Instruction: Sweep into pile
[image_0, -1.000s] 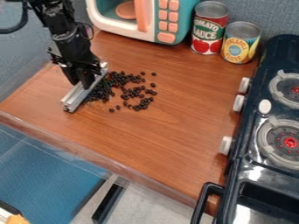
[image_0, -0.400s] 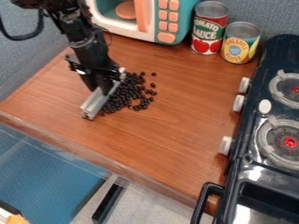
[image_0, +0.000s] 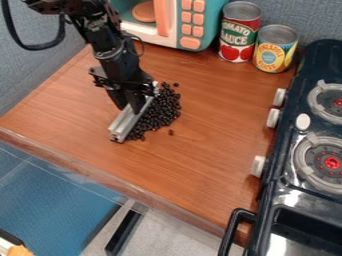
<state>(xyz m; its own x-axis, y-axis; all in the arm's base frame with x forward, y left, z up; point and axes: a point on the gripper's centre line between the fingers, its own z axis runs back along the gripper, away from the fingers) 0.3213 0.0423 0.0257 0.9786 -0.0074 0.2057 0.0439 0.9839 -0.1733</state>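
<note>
The black gripper (image_0: 135, 106) hangs down at the left-centre of the wooden counter, shut on a silver metal bar (image_0: 127, 121). The bar lies slantwise at the counter surface, from lower left to upper right, and the gripper hides part of its upper half. Dark round beans (image_0: 161, 114) are gathered in a dense band along the bar's right side. A single bean (image_0: 171, 132) lies a little apart below them, and a few sit near the bar's upper end.
A toy microwave (image_0: 167, 22) stands at the back, with a red-labelled can (image_0: 238, 32) and a yellow-labelled can (image_0: 274, 49) beside it. A dark toy stove (image_0: 294, 165) with white knobs borders the right side. The wooden counter's (image_0: 194, 170) front edge runs diagonally below.
The gripper and bar have moved right and slightly toward the counter's front edge. The beans, earlier spread out loosely, are now packed more tightly against the bar.
</note>
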